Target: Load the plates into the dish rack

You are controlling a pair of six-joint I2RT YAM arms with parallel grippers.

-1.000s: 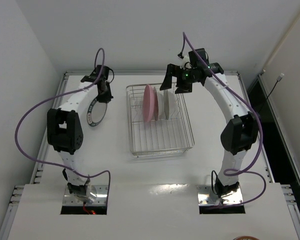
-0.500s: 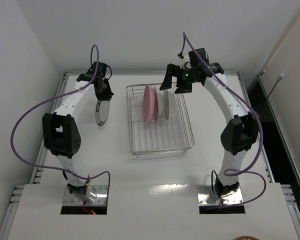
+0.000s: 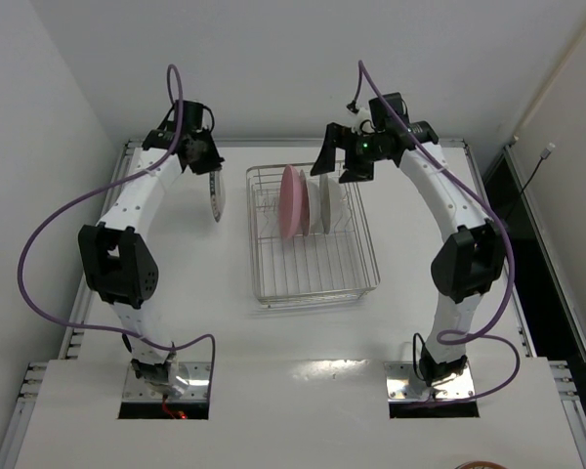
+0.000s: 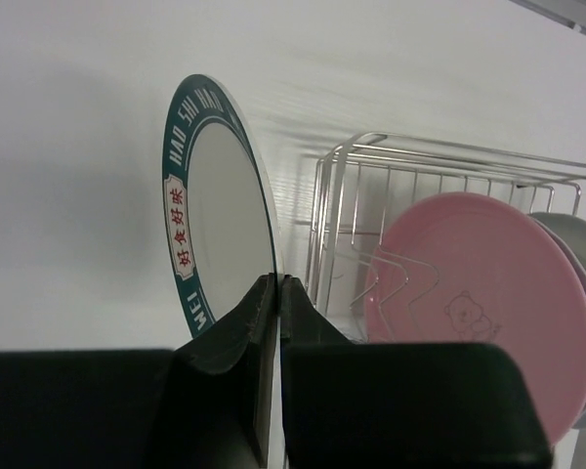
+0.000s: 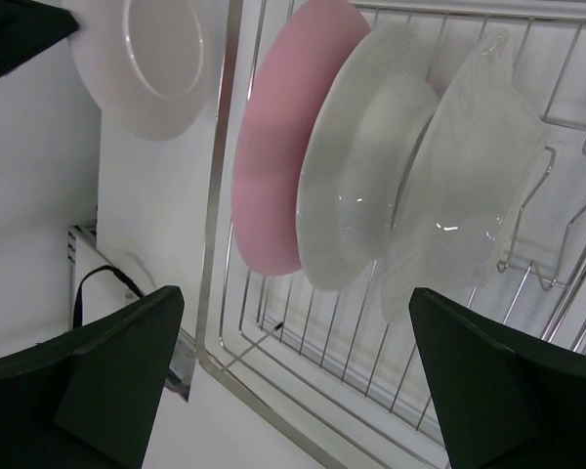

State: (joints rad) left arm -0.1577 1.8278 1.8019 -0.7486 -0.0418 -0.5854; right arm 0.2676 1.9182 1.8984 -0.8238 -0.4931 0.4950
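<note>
Silver wire gleams on the dish rack [image 3: 317,296], a rectangular basket sitting toward the tabletop's [image 3: 273,342] far edge. Three round plates stand on edge at its far end: a matte pink plate [image 4: 479,293] with a faint bear outline, then two glossy whitish plates [image 5: 356,186] [image 5: 464,166], both deep. Just off the rack's far left corner, the left gripper [image 4: 276,283] pinches the rim of the patterned plate [image 4: 220,215], white with a dark green lettered border, held upright. The right gripper [image 3: 342,164] hangs over the rack's far right corner, jaws spread wide.

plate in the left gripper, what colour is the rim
Dark teal rim with white lettering and red characters on the plate, clearest in the left wrist view.
</note>
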